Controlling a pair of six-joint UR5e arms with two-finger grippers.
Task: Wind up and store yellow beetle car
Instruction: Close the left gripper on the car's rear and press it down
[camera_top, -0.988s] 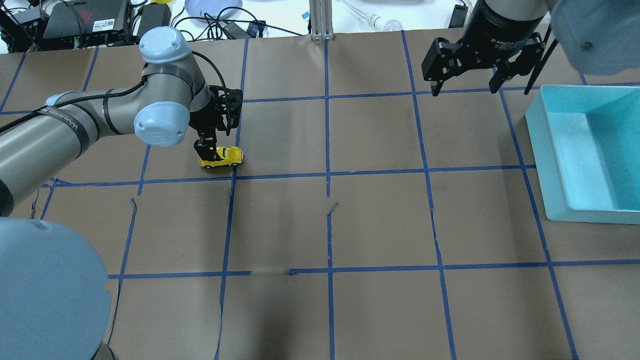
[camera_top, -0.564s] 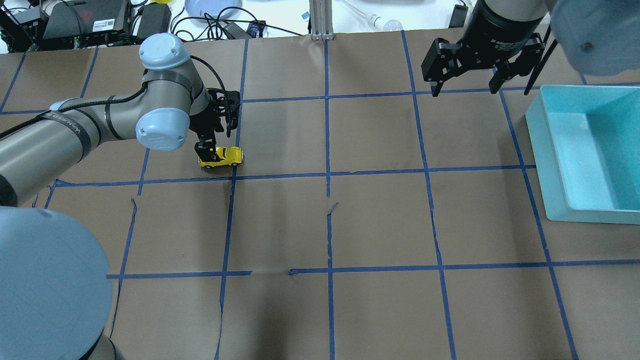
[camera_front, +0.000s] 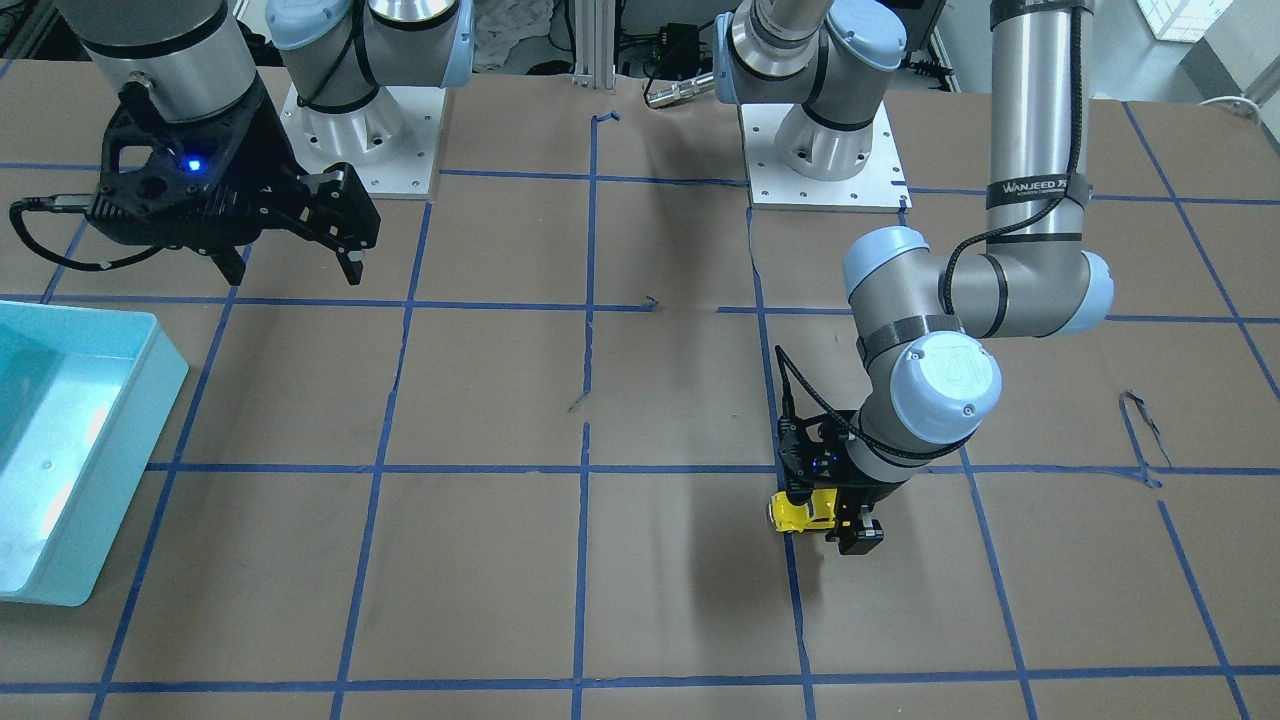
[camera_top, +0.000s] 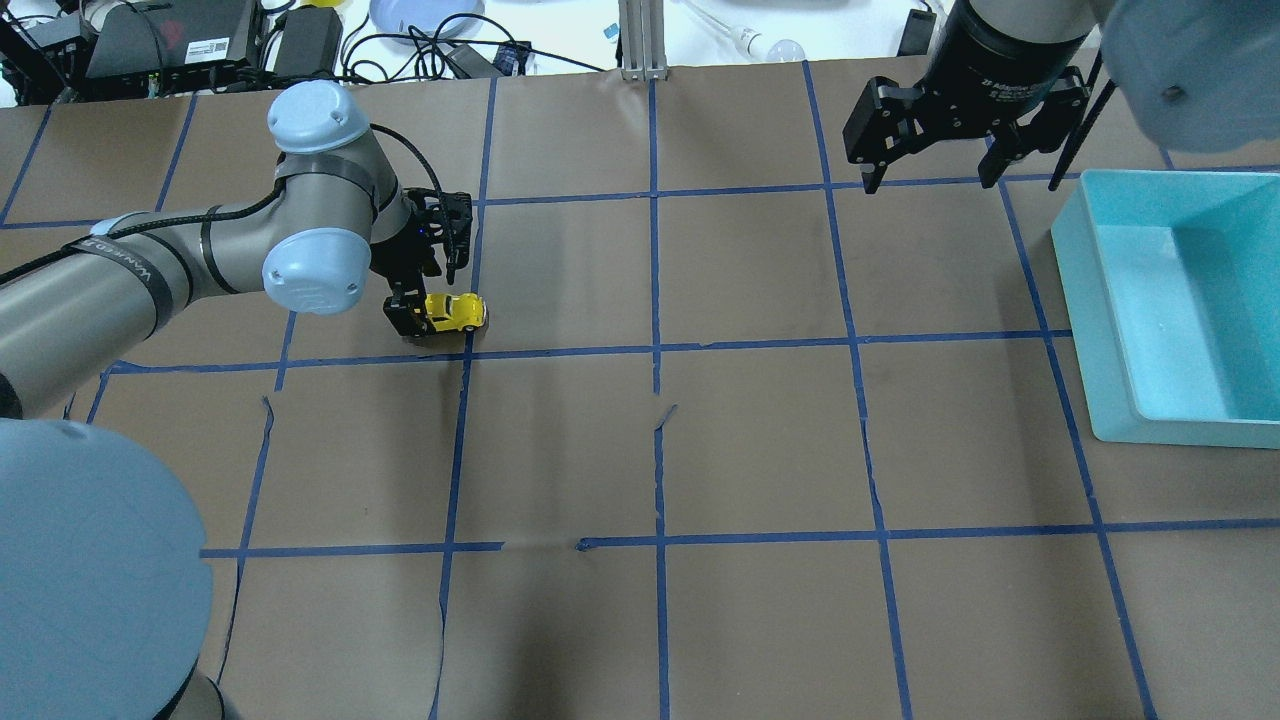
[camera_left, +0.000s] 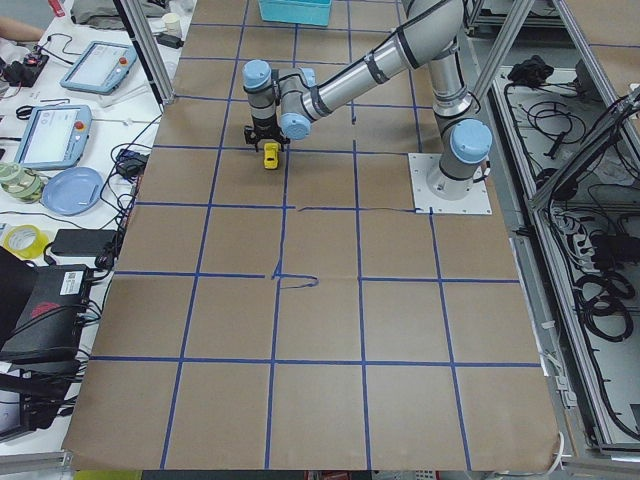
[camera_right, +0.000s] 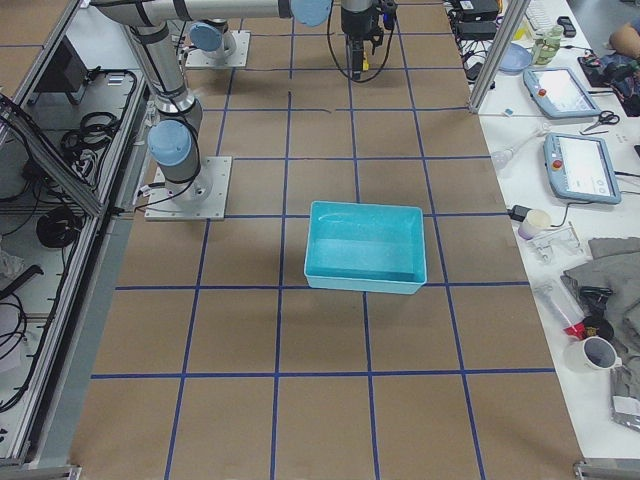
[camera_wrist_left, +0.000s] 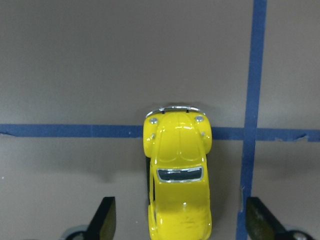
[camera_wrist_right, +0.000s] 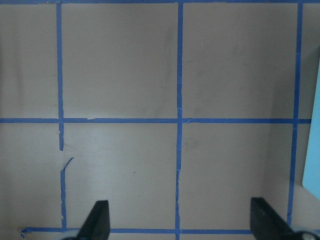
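Lowered a little further since a moment ago, my left claw straddles the yellow beetle car on the counter, fingers wide and untouching, so I reckon gripping, winding and storing all remain undone.

Brown paper-covered table gridded with blue tape — cluttered white bench beyond, cables trailing.

silver arms, pale blue joint caps, black cables
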